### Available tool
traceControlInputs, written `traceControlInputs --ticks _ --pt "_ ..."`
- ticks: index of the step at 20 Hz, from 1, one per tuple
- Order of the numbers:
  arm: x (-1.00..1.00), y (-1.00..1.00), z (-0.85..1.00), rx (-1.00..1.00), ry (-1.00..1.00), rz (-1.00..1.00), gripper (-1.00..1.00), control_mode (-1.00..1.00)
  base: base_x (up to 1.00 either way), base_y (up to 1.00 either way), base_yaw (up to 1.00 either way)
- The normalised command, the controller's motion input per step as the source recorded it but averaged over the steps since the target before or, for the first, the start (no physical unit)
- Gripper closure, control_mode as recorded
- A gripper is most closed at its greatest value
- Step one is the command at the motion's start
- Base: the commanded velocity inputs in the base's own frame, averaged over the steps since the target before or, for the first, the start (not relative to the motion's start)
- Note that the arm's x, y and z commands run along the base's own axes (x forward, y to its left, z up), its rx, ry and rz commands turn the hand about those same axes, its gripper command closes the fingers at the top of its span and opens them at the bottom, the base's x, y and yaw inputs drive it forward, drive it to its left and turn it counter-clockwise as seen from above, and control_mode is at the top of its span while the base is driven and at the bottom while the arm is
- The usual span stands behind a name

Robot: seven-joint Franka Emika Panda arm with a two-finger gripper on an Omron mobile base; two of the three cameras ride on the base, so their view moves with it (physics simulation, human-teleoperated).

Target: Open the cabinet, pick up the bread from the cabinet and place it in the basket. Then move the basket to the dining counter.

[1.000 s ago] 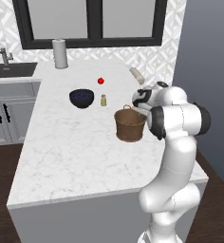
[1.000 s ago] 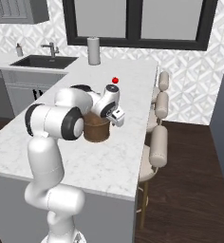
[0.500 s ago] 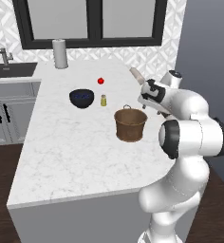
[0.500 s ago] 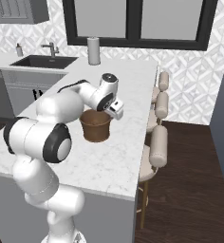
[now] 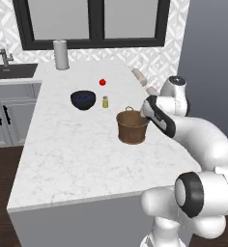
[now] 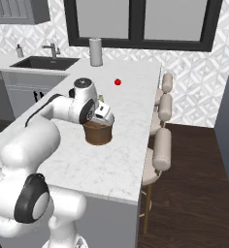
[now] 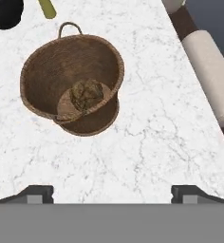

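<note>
A dark bowl (image 5: 83, 99) sits mid-tabletop, and just beside it, to its right, stands a small yellow shaker (image 5: 105, 102). A little red ball (image 5: 102, 82) lies farther back, apart from both. A white paper towel roll (image 5: 61, 54) stands upright under the window. Padded stools (image 6: 162, 147) line the right edge; the sink (image 6: 43, 62) lies off left.

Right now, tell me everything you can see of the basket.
The basket is a round, brown, woven bucket, wider at the rim than at the base, with a thin wire-like handle at its far rim. It stands upright on the white marble counter, near the edge by the stools. A small brown lump of bread lies on its bottom. The open gripper hangs above and beside it, not touching.
</note>
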Motion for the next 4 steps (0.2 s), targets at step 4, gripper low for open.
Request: traceControlInputs --ticks 4 --pt "-1.0 0.34 0.15 -0.13 0.0 0.13 -1.0 -1.0 0.0 0.0 0.0"
